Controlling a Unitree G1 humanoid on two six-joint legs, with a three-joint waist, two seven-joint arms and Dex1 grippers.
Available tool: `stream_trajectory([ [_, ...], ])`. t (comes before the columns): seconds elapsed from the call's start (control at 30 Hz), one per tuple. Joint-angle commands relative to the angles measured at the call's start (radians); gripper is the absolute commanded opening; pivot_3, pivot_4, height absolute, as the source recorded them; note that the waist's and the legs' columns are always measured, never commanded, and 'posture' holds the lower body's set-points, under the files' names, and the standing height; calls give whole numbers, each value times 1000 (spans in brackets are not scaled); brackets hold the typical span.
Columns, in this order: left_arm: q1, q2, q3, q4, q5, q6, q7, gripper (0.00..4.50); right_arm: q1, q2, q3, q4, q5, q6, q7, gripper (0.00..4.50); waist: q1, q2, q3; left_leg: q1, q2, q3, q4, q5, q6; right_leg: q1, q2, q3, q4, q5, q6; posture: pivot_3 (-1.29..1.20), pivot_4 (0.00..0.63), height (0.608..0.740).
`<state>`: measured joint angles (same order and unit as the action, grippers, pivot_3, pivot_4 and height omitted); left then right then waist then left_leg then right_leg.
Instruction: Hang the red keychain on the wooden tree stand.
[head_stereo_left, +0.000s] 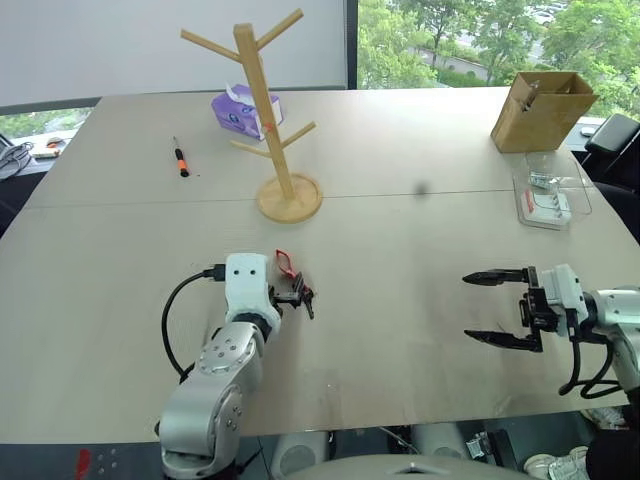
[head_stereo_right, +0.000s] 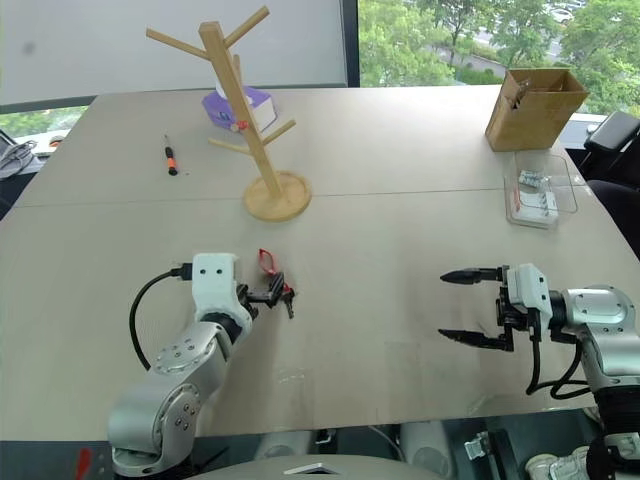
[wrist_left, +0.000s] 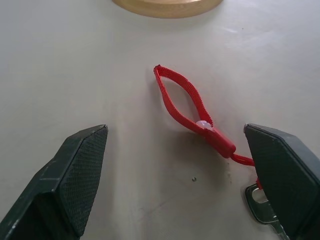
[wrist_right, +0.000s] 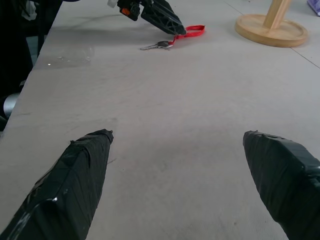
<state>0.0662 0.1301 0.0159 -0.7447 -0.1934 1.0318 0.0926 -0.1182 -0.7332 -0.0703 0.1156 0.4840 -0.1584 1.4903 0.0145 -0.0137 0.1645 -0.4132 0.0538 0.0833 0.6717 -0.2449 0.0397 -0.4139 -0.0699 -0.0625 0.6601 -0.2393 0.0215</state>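
1. The red keychain (wrist_left: 192, 110) lies flat on the table, between the spread fingers of the left gripper (head_stereo_left: 297, 293) and just ahead of them; its loop points away toward the wooden tree stand (head_stereo_left: 270, 120), and its key sits by one finger.
2. The cord's long axis runs slantwise across the gap, nearer that finger than the other.
3. The left gripper, wide and empty, is by far the nearer; the right gripper (head_stereo_left: 500, 308), also wide and empty, hangs well apart.
4. The pale table (head_stereo_left: 400, 250) carries an orange-handled screwdriver (head_stereo_left: 180, 158), a cardboard box (head_stereo_left: 540, 108) and a purple tissue pack (head_stereo_left: 236, 110); trees fill the window beyond.
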Motion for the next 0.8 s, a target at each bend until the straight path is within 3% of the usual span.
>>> stream_trajectory([
  [0.03,-10,3,-4,-9,15,13,-4,4500,-16,2,-10,-34,16,2,-2,4481,0,0,0,0,0,0,0,0,0,0,0,0,0,0,0,0,150,740],
  [0.37,-16,-7,2,-2,16,48,-21,4500,-22,9,-9,-39,16,8,-14,4481,0,0,0,0,0,0,0,0,0,0,0,0,0,0,0,0,150,740],
  [0.7,-31,-20,14,1,23,47,-25,74,-32,11,-9,-29,11,9,-23,4500,0,0,0,0,0,0,0,0,0,0,0,0,0,0,0,0,150,740],
  [0.8,-35,-22,19,2,23,49,-27,74,-37,14,-7,-23,8,6,-24,4500,0,0,0,0,0,0,0,0,0,0,0,0,0,1,0,0,150,740],
])
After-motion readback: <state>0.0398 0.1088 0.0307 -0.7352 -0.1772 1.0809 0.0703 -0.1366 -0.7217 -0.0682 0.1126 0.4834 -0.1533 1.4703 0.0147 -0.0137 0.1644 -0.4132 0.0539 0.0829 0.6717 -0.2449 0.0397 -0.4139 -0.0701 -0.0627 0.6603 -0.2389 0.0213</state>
